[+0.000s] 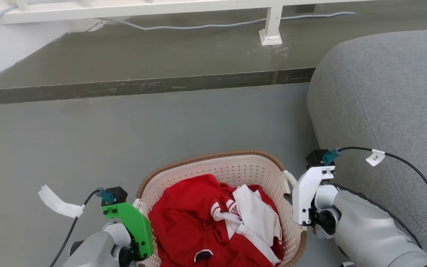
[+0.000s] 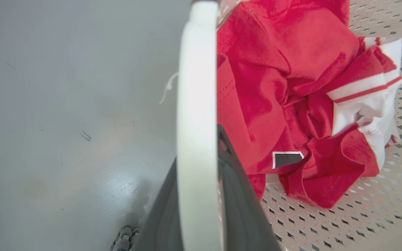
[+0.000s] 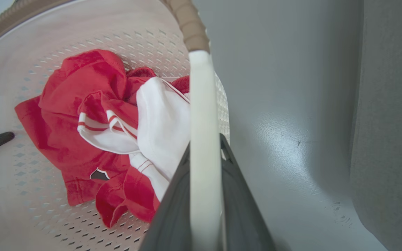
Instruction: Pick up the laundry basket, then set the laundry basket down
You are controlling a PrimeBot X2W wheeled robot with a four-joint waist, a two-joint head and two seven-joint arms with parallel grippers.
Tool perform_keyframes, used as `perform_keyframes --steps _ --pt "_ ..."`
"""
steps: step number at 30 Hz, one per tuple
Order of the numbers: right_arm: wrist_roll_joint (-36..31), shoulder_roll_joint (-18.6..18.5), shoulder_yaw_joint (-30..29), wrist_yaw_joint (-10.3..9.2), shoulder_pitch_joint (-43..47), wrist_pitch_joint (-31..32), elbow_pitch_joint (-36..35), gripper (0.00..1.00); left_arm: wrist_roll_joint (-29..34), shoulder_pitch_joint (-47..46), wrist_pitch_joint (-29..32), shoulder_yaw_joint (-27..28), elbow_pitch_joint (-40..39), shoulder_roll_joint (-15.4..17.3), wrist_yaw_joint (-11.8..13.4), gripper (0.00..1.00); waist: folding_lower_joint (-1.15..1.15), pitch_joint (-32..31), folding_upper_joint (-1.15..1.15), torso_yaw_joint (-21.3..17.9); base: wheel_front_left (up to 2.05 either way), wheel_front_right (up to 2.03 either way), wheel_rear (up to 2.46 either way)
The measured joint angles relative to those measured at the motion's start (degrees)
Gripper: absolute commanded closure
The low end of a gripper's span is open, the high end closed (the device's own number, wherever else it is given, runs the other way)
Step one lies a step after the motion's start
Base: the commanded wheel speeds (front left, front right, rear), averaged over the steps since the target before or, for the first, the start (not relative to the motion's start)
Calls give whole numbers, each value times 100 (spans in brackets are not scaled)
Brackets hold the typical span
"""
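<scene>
Cream perforated plastic laundry basket [image 1: 235, 171] w/ brown rim sits betw. both forearms, over grey floor [image 1: 87, 141]. L gripper [image 2: 197, 150] and R gripper [image 3: 205, 143] each clenched on a white side handle [image 2: 197, 69]. White cable tag [image 1: 375, 157]: "2", rest unclear.

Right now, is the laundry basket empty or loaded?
Partly full: the laundry basket holds crumpled red and white clothing; perforated floor shows around it.

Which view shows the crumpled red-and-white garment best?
Right wrist view: the crumpled red-and-white garment lies almost whole inside the cream perforated plastic basket. Head view cuts the garment at bottom; left wrist view crops the garment at top.
</scene>
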Motion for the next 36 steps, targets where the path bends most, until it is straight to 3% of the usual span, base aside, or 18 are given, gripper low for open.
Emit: perform_keyframes --steps 17,36 --pt "167 -43 126 -1 -7 -9 -92 100 -77 -5 -62 -54 -26 41 0 100 0 159 0 -36 0 0 0" --pt "216 -156 172 -1 -316 -382 -233 100 -71 -393 -396 -147 -123 94 0 100 0 928 0 -107 0 0 0"
